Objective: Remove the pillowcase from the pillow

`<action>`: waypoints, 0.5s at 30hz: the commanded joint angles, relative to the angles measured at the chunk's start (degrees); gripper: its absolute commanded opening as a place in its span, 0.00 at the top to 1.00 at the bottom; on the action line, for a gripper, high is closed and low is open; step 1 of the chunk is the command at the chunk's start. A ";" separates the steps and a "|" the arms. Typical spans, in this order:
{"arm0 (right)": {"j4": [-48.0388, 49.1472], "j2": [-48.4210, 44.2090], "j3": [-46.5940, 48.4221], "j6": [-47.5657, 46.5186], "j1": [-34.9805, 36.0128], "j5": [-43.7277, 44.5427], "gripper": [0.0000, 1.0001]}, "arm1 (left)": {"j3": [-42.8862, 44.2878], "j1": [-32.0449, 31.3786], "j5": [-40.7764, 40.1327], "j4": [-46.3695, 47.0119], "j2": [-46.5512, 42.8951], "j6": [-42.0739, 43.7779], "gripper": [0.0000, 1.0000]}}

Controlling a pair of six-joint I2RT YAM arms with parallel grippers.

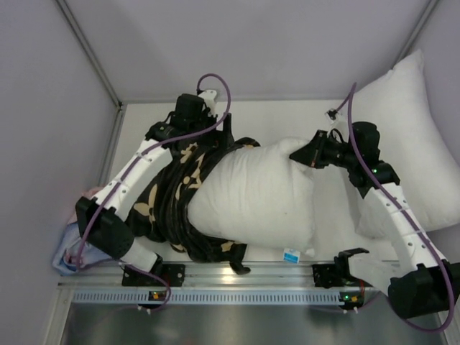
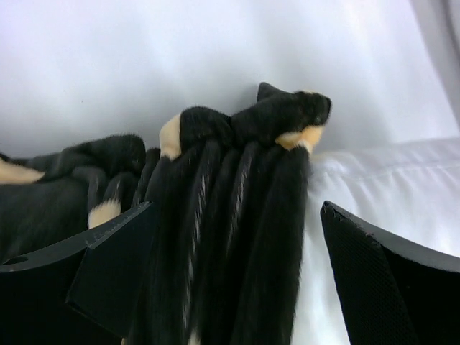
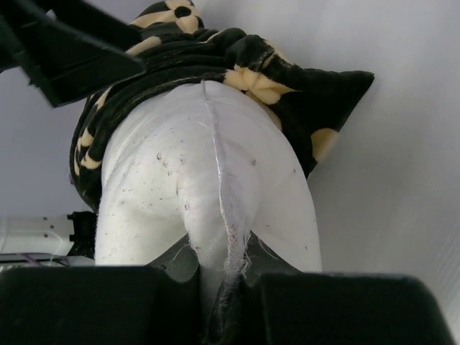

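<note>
Your right end effector [image 3: 223, 298] is clamped on pillow [image 1: 251, 201] at its right-end seam, corner pinched between fingers. Your left end effector [image 2: 237, 215] is spread wide, bunched pillowcase [image 1: 172, 194] fold between fingers, not gripped. Pillowcase gathered in ridges over pillow's left half; right half bare white. Pillow lies across middle of counter [image 1: 287, 115], label [image 1: 290, 254] at near edge. Second pillow [image 1: 410, 122] leans at far right. Pink and blue cloths [image 1: 72, 241] at near left.
</note>
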 commanded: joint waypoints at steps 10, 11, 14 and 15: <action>3.79 -4.32 1.85 -0.82 1.63 -4.43 1.00 | -0.57 -1.50 -3.87 0.38 7.53 4.74 0.17; 3.70 -4.59 2.11 -0.73 1.54 -4.43 1.00 | -0.92 -1.41 -3.79 -0.24 7.88 5.09 0.27; 3.53 -5.82 2.99 -0.29 1.54 -3.64 1.00 | -3.21 -1.41 -3.96 0.02 8.15 4.57 0.86; 3.53 -6.60 3.34 -0.02 1.45 -3.37 1.00 | -3.30 -1.41 -4.66 -0.15 8.67 4.48 1.00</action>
